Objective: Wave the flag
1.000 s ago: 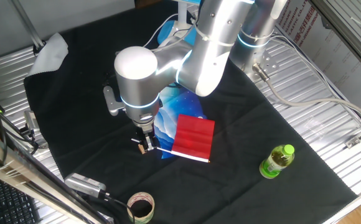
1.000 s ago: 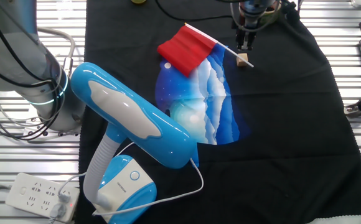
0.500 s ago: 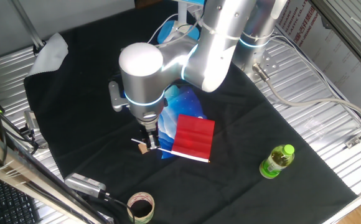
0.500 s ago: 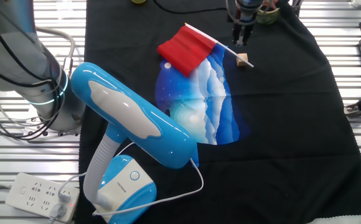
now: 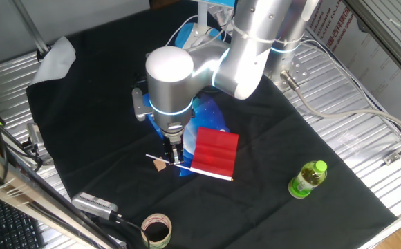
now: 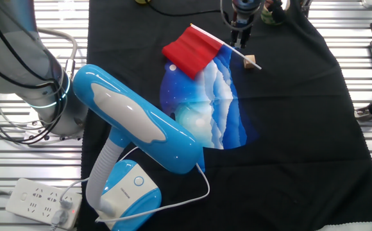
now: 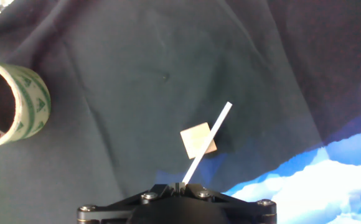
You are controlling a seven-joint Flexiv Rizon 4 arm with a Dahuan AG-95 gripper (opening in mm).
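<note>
1. I am hovering my hand over the flag, just above its white stick; my fingers are closed.
2. The grasp is not yet made; next, I judge, comes opening my fingers, lowering squarely astride the stick, closing, then lifting.
3. The flag is lying flat on the desk, its plain red cloth overlapping the blue-and-white cloth, the stick's end resting by a small tan block.

Arm: silver, jointed, reaching from the table's far side, bent at a large rounded elbow, wrist pointing straight down. Gripper: dark, two-fingered, vertical, low over the black cloth; fingers closed.
</note>
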